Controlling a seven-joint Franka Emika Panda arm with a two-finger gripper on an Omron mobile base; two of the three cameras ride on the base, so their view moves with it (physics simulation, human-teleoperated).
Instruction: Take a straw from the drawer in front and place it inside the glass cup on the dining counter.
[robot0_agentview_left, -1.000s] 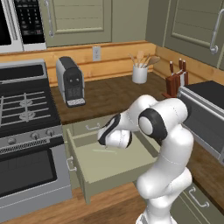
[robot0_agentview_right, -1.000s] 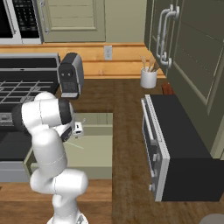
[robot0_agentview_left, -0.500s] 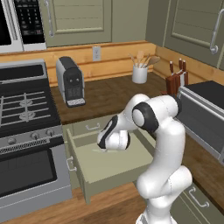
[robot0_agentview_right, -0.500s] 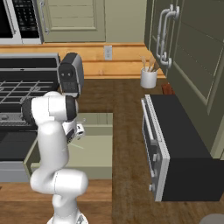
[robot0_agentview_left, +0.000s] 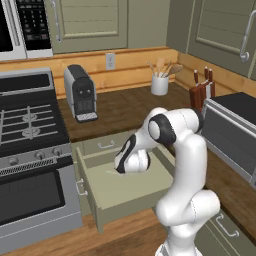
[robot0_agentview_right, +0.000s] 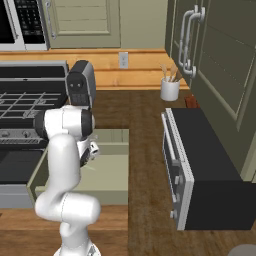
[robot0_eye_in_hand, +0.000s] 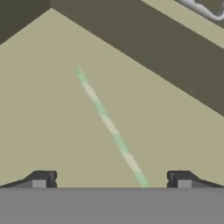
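1. Since a second ago the arm has folded lower over the drawer (robot0_agentview_left: 120, 192), bringing the gripper (robot0_eye_in_hand: 111, 179) down inside it; the base views are unshifted.
2. The jaws stand wide apart, grasping nothing.
3. The straw (robot0_eye_in_hand: 109, 126) lies flat on the drawer floor, running diagonally between the two fingertips (robot0_eye_in_hand: 41, 178).

You've got a gas stove (robot0_agentview_left: 27, 127) at left, microwave (robot0_agentview_left: 22, 27) above it. A dark coffee machine (robot0_agentview_left: 80, 94) and a white utensil holder (robot0_agentview_left: 160, 84) stand on the worktop by the plank wall; knife block (robot0_agentview_left: 199, 95) sits near a dark toaster oven (robot0_agentview_right: 205, 170).
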